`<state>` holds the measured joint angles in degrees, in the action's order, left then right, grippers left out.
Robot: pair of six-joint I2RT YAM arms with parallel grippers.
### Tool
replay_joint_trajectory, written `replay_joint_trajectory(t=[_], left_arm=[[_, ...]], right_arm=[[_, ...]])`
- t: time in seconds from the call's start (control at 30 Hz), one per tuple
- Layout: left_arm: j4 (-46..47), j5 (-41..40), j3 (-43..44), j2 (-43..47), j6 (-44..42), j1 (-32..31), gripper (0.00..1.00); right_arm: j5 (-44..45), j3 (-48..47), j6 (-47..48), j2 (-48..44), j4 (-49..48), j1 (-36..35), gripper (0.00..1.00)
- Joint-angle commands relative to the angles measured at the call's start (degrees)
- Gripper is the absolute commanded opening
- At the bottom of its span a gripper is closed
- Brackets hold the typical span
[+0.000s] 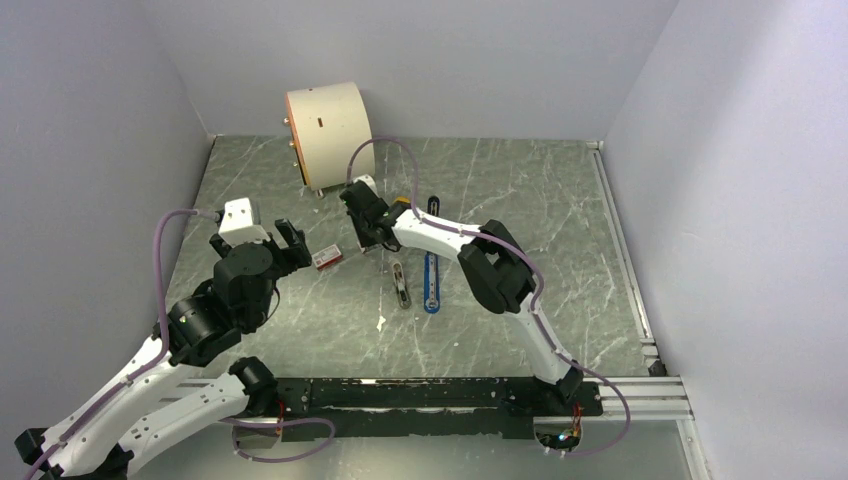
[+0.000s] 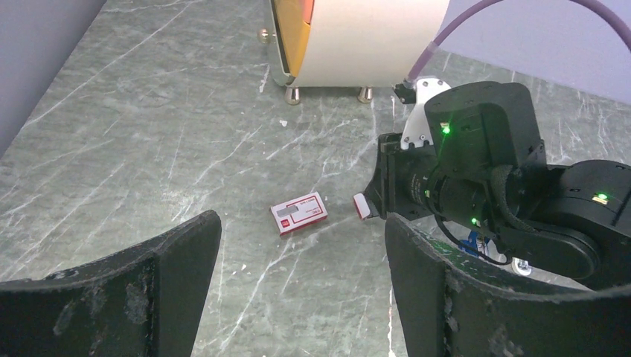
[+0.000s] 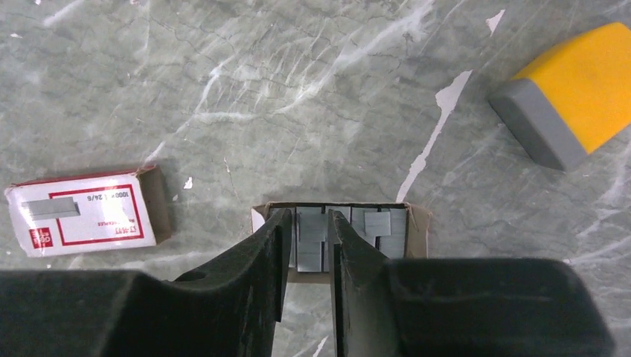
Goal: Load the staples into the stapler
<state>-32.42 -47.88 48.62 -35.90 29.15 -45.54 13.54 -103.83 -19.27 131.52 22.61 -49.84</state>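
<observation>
The stapler (image 1: 432,272) lies lengthwise on the table (image 1: 520,200), a slim blue bar. A grey strip (image 1: 400,285) sits just left of it, possibly its other half. The right claw (image 1: 364,240) points down near a small red-and-white box (image 1: 327,257). The left claw (image 1: 288,238), fingers apart, hangs just left of that box. A cream drum (image 1: 330,135) stands by the back wall.
</observation>
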Motion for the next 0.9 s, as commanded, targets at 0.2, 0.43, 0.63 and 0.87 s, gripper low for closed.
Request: replay_joint_trajectory(t=[0.2, 0.43, 0.63, 0.87], left_arm=[[0.95, -1.24, -0.02, 0.30, -0.58, 0.28, 0.86], [0.87, -1.25, -0.02, 0.30, -0.49, 0.28, 0.86], [0.87, -1.25, -0.02, 0.22, -0.50, 0.28, 0.86], [0.87, -1.26, -0.02, 0.30, -0.48, 0.29, 0.86]], right_arm=[[0.70, -2.08, 0.04, 2.50, 1.07, -0.05, 0.31], [0.65, -1.97, -0.12, 2.69, 1.23, -0.07, 0.25], [1.78, -1.32, -0.16, 1.34, 0.76, -0.07, 0.19], [2.03, -0.32, 0.04, -2.57, -0.25, -0.14, 0.19]])
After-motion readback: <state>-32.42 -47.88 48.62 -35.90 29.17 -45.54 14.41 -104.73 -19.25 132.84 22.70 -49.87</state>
